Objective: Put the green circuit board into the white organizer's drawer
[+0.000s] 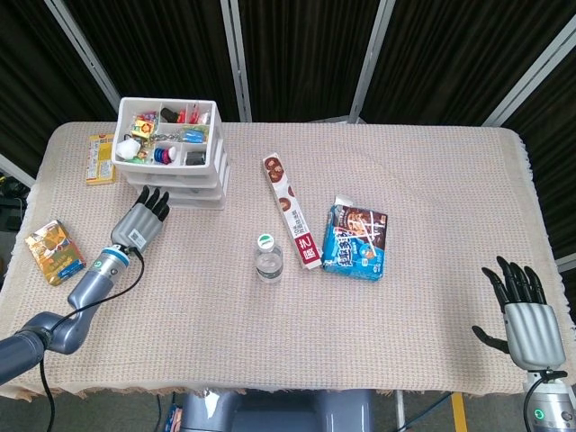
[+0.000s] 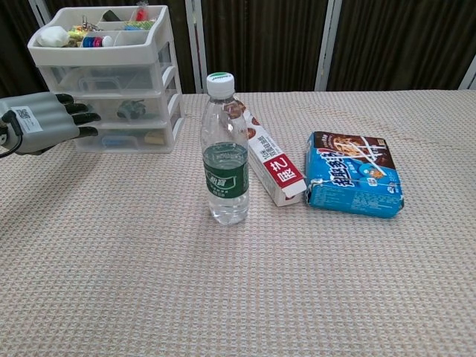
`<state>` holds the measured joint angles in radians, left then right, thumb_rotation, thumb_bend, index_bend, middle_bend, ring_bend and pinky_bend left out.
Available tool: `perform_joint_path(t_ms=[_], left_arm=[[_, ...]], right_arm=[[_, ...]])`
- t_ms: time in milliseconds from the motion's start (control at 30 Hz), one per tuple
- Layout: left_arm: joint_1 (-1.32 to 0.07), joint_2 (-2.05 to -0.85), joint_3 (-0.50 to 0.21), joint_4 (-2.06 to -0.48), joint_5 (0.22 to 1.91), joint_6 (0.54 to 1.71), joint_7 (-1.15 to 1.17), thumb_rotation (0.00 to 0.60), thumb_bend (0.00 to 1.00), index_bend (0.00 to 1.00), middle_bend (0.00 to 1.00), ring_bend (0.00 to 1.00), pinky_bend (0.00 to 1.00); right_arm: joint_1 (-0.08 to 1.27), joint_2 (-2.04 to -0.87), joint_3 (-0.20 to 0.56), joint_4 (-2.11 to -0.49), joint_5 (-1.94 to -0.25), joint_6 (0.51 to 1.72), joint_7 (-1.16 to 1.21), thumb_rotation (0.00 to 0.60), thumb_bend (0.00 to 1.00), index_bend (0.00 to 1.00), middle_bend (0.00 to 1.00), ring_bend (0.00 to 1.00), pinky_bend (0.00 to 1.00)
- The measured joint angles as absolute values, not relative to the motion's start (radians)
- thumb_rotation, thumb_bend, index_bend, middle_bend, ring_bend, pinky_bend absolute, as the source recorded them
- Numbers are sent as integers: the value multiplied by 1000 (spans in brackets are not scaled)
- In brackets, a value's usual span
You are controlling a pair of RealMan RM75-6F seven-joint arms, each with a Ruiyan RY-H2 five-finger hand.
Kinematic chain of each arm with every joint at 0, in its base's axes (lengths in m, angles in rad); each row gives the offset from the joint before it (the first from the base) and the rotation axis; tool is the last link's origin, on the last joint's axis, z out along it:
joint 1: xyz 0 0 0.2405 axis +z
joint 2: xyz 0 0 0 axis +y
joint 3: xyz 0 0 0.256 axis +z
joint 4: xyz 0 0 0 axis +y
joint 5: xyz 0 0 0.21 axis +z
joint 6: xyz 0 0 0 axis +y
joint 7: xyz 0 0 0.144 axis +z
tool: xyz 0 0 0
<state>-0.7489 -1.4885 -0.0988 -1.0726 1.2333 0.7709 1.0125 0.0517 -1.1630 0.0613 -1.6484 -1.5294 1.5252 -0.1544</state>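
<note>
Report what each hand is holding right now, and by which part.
Nothing is held. The left hand is at the white organizer's drawer front, empty; the right hand rests open, apart from everything.

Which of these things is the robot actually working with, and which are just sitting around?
Part of the job: white organizer with its drawers; left hand right in front of it.

Just lying about: water bottle, long red-and-white box, blue snack box, gold packet, yellow packet. Right hand idle.
</note>
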Motion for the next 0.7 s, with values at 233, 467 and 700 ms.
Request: perform_joint_path(t_ms=[233, 467, 700], left_arm=[[-757, -1499, -95, -1073, 1201, 776, 1022, 600, 1000, 101, 0, 0, 25], [-716, -1426, -56, -1198, 1259, 851, 957, 600, 1000, 97, 0, 0, 27], [-601, -1305, -18, -1406, 1377, 1101, 769, 600, 456, 77, 0, 0, 25]], right_arm=[[51, -1160, 61, -1648, -1529, 1525, -150, 600, 17, 137, 0, 0, 0], [48, -1154, 60, -1648, -1523, 1524, -144, 600, 17, 137, 0, 0, 0], [48, -1160, 63, -1644, -1521, 1528, -154, 600, 16, 137, 0, 0, 0]])
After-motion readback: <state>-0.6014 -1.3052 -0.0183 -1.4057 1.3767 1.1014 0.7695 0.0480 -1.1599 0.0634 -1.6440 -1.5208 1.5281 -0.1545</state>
